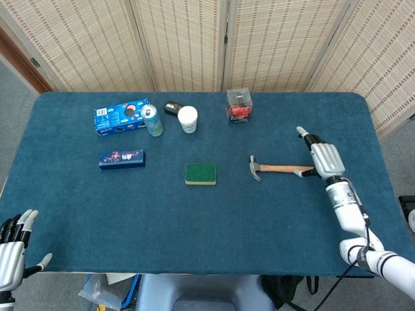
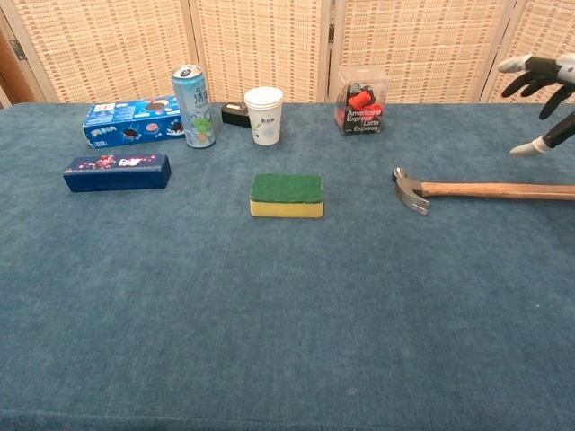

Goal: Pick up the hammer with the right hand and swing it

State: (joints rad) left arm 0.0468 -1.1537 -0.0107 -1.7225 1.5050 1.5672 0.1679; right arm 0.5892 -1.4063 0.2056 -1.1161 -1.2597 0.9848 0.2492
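The hammer (image 1: pixel 277 169) lies flat on the blue table, its steel head (image 2: pixel 411 189) to the left and its wooden handle (image 2: pixel 494 190) running right. My right hand (image 1: pixel 321 157) hovers over the handle's right end with its fingers (image 2: pixel 535 73) spread and nothing in it; in the chest view it shows only at the right edge, above the handle. My left hand (image 1: pixel 13 246) hangs open off the table's front left corner.
A green and yellow sponge (image 1: pixel 200 173) lies left of the hammer head. Along the back stand a clear box of red items (image 1: pixel 238 105), a white cup (image 1: pixel 187 119), a can (image 1: pixel 152 120), a blue biscuit box (image 1: pixel 121 116) and a small black object (image 1: pixel 172 107). A dark blue box (image 1: pixel 121 159) lies at the left.
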